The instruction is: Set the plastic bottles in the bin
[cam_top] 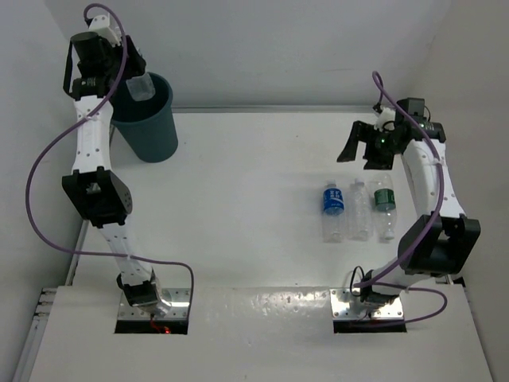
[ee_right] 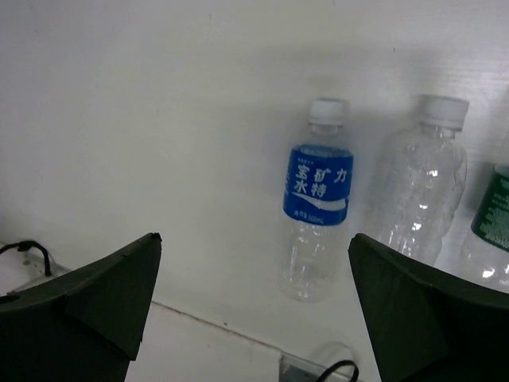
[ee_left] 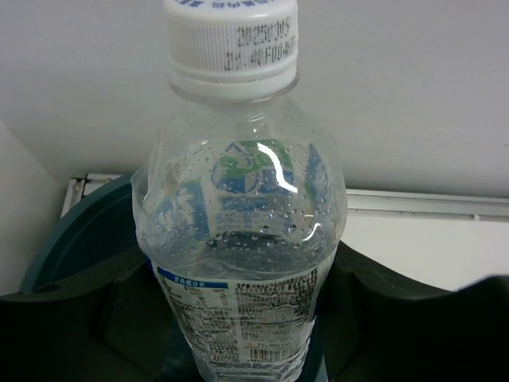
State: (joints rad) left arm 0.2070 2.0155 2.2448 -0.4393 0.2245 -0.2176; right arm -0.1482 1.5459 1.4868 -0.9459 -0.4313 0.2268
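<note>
left claw (cam_top: pixel 132 63): gripped bottle (ee_left: pixel 242 231) directly over bin (cam_top: pixel 151 131), far left
right claw (ee_right: pixel 254 302): wide, empty, three bottles (cam_top: pixel 359 210) just near

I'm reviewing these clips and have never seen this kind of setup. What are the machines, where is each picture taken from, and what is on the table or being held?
Two robot arms are bolted at the near edge of a white table. The wide picture comes from a fixed camera above and behind them; the other two come from cameras on the wrists. The left gripper is shut on a clear bottle with a blue-and-white label, holding it above the dark teal bin. The right gripper is open and empty. Three bottles lie side by side on the table: a blue-labelled bottle, a nearly label-free bottle and a green-labelled bottle.
</note>
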